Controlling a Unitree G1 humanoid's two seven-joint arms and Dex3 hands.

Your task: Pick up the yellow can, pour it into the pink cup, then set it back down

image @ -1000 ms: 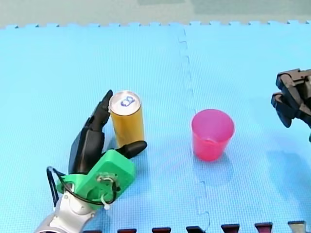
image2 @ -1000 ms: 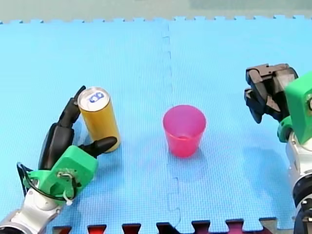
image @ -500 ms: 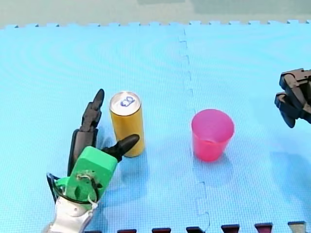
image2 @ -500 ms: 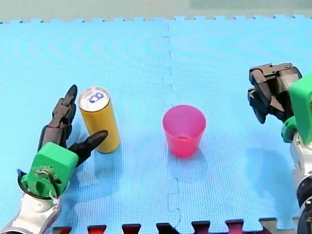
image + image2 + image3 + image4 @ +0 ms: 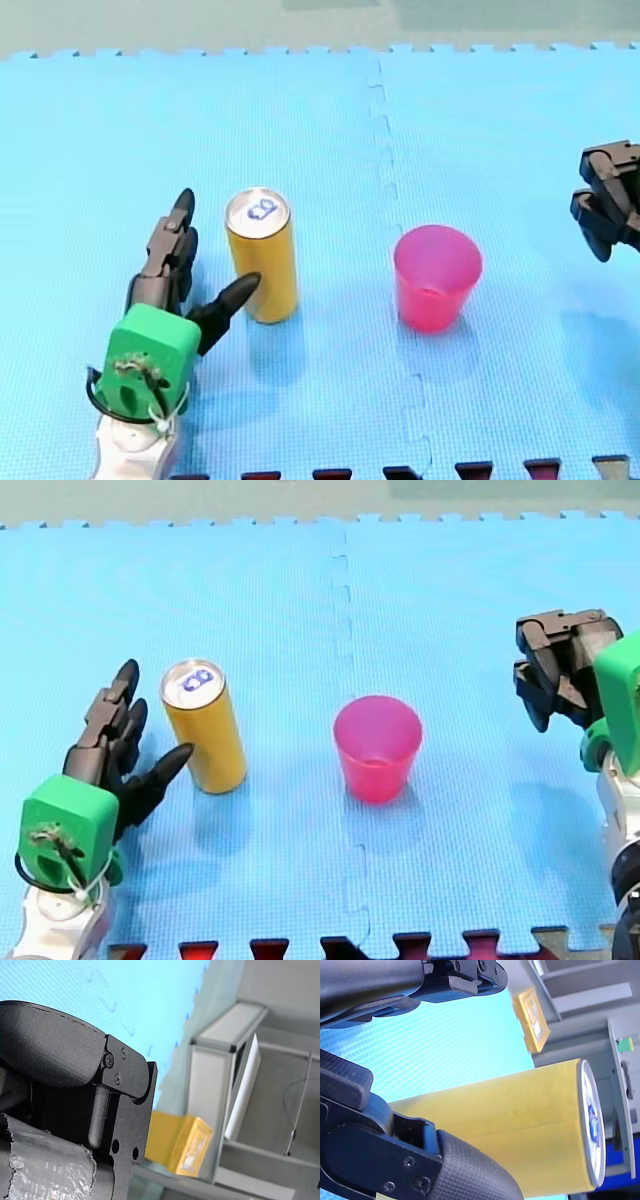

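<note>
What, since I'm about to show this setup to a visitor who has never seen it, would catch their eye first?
The yellow can stands upright on the bright blue foam mat, with the pink cup upright to its right, apart from it. The robot's left hand, open, is just left of the can and holds nothing. The right hand, shut, is off at the mat's right side.

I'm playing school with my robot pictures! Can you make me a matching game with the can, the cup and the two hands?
1 can
2 cup
3 left hand
4 right hand

a pink, right of the can
b shut, far right
c yellow, upright
d open, left of the can

Pairs: 1-c, 2-a, 3-d, 4-b
</note>
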